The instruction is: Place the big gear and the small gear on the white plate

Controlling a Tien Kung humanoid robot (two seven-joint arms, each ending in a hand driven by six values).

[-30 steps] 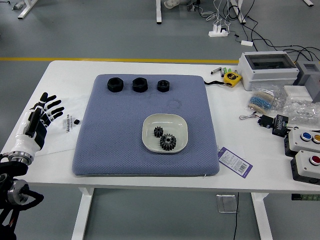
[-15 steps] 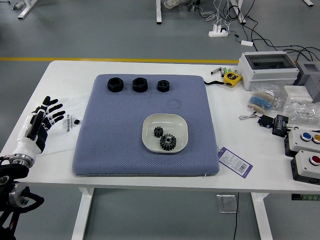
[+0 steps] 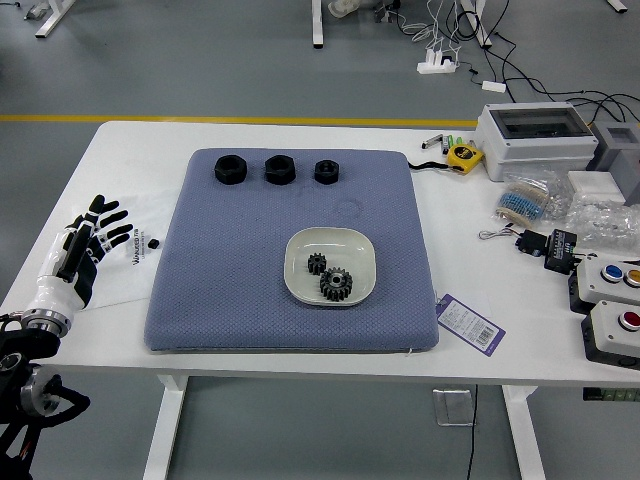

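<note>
"Where does your 1 view look from?"
"High on your robot's side of the white table (image 3: pixel 110 345), facing forward and down."
"And how near is it?"
"Far enough back that you see the table's near and far edges, with floor (image 3: pixel 250 90) past both."

Bright, even light on the white table (image 3: pixel 455 240), soft shadows, focus fairly sharp
</note>
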